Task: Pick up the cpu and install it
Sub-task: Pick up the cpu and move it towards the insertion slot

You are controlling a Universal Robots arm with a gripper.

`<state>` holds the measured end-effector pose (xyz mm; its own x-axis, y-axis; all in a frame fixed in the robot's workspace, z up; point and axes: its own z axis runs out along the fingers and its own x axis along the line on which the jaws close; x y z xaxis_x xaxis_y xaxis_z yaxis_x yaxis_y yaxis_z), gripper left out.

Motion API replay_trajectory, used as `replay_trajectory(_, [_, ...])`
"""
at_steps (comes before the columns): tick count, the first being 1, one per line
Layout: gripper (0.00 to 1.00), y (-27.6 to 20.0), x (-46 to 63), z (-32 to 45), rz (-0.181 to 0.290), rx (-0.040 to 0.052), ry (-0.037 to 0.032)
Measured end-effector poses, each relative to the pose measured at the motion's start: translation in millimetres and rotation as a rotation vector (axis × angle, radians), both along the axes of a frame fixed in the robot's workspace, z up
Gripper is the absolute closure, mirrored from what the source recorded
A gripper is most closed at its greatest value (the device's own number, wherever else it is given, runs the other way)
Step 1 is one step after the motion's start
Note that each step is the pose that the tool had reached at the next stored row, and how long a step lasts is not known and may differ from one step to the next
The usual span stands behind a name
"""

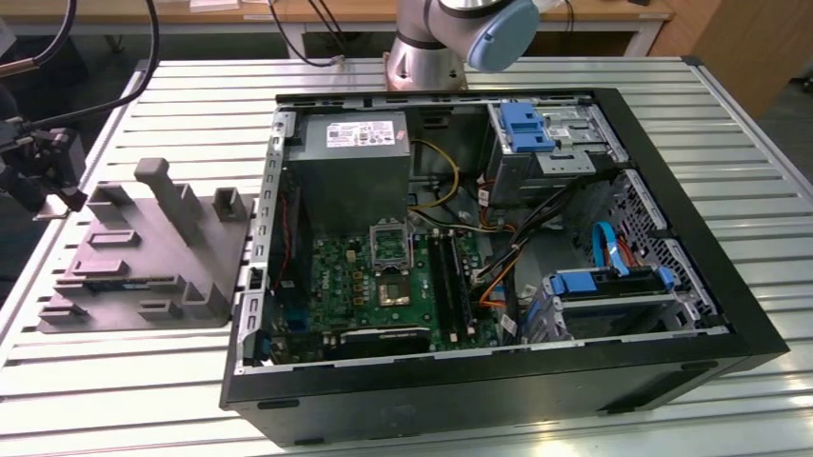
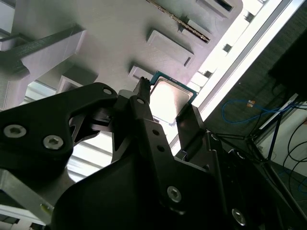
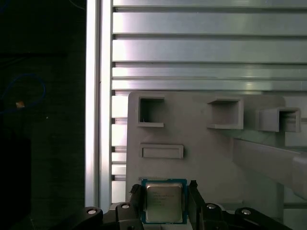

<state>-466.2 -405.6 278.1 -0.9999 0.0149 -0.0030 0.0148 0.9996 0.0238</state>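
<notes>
A slatted metal table carries an open computer case and, at the exterior view's left, a grey tray. Near one edge of the tray, the gripper pinches the cpu by two opposite sides.

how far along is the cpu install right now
Done: the cpu is picked up. In hand: the gripper holds the cpu, over the grey tray. Left: the install itself; the cpu is not yet at the motherboard in the open case.
</notes>
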Motion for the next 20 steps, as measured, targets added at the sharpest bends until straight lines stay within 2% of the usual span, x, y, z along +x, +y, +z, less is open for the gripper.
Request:
replay_trajectory(10, [0.53,0.7,0.0,0.8,0.000,-0.0063,0.0001])
replay_trajectory(12, [0.53,1.8,0.0,9.8,0.000,-0.0236,0.0000])
replay_trajectory(20, [0.53,1.8,0.0,12.3,0.000,-0.0251,0.0004])
